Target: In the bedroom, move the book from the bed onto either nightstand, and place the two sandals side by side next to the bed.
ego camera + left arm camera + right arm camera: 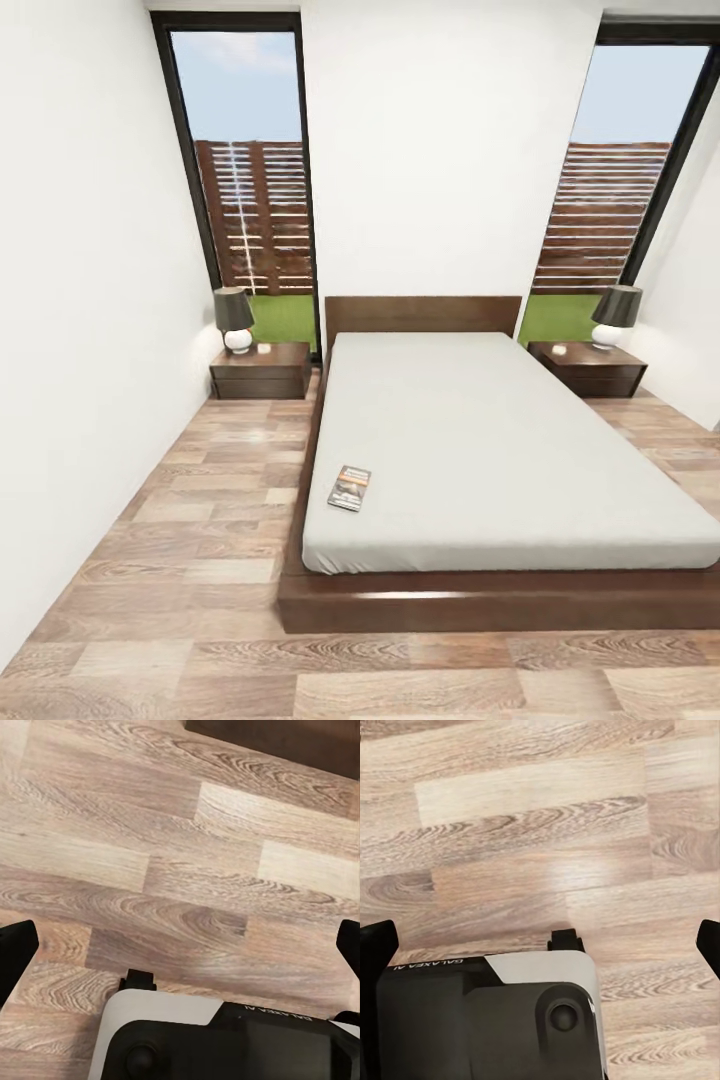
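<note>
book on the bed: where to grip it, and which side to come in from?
Judging from the head view, the thin dark grey paperback with the orange band lies flat on the light grey mattress, close to its left edge near the foot. Probably best to come from the left floor side and pinch across its narrow width from above; it looks too thin to grab by the edge.

2 lamps (233, 318) (615, 315), wooden fence (258, 215)

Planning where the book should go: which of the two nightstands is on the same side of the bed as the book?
The nightstand on the left of the head view, by the left window. The book lies near the mattress's left edge; the other nightstand stands across the bed.
</note>
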You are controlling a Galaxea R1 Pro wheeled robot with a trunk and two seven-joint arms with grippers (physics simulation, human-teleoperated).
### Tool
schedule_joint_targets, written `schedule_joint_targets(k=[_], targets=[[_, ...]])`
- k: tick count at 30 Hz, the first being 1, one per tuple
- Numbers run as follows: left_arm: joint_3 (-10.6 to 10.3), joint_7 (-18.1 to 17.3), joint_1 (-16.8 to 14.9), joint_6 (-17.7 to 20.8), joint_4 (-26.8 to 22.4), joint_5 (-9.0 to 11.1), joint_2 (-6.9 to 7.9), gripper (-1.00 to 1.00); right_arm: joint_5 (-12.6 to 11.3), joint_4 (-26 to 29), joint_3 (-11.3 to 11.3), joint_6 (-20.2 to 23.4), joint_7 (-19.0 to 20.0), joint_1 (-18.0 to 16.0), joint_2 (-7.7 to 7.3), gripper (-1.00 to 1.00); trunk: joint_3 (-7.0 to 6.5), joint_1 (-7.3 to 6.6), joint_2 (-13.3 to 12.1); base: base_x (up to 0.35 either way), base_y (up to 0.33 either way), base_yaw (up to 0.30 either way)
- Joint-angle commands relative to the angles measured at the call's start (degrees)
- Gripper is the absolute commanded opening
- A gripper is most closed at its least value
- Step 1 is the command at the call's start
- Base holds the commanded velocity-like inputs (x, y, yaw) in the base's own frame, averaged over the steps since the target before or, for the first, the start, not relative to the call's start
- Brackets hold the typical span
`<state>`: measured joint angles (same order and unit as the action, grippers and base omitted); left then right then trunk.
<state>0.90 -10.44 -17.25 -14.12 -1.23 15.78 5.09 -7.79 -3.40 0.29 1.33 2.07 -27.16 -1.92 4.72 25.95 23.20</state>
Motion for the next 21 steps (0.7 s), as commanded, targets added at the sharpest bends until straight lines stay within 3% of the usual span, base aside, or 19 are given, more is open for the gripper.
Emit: schedule_joint_targets(k=[1,21], targets=[[0.1,-0.4,-0.1,-0.1,0.1,0.4,0.01,1.0,-0.6,-0.1,0.1,0.0,0.2,-0.1,-0.01,1.0,0.12,0.05,0.1,0.212,0.0,-0.001],[0.1,-0.4,-0.1,-0.1,0.1,0.4,0.01,1.0,-0.6,-0.1,0.1,0.1,0.2,-0.1,-0.02,1.0,0.12,0.05,0.1,0.306,0.0,0.0]])
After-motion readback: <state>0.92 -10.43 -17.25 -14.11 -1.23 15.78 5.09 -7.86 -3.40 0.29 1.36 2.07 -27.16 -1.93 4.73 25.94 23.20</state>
